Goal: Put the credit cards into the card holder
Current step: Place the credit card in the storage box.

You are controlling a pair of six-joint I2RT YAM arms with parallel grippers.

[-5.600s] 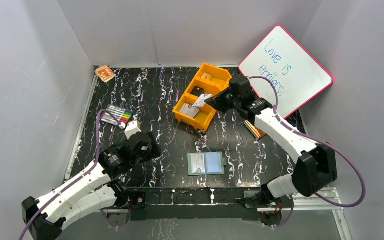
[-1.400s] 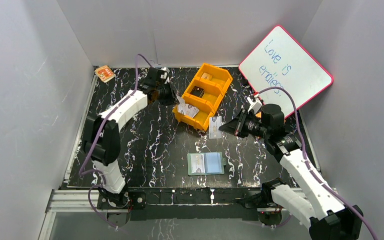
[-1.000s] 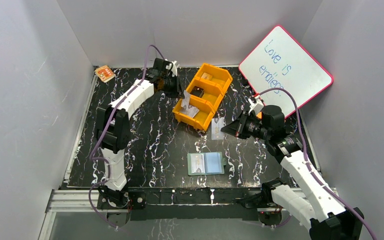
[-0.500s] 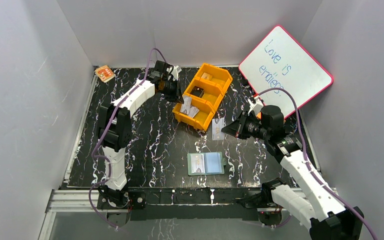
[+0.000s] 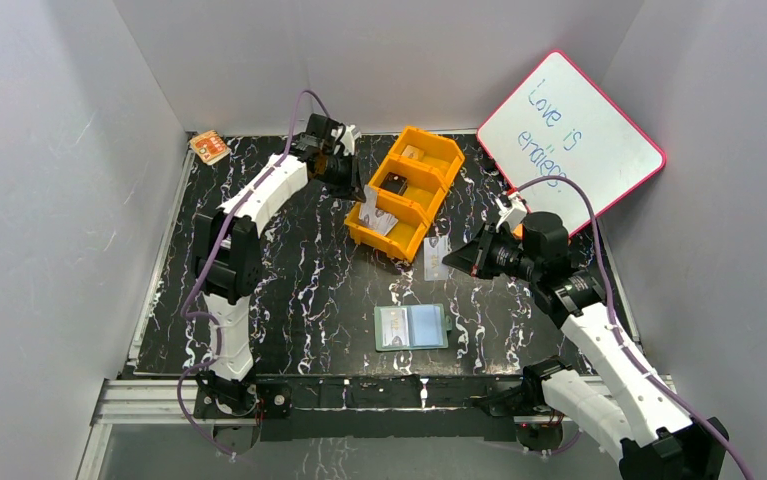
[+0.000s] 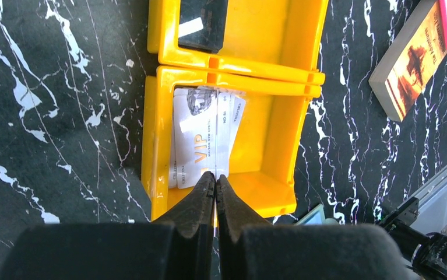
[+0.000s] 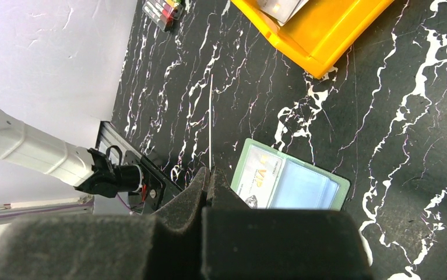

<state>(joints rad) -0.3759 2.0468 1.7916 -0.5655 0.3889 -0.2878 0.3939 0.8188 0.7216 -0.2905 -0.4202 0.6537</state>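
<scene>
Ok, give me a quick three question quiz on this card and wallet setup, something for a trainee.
1. True or false: the wallet lies open.
2. What do the right fingers pinch? A) a marker B) a card C) nothing
3. How many compartments does the orange tray have?
Key: 1 true; 2 B; 3 three.
</scene>
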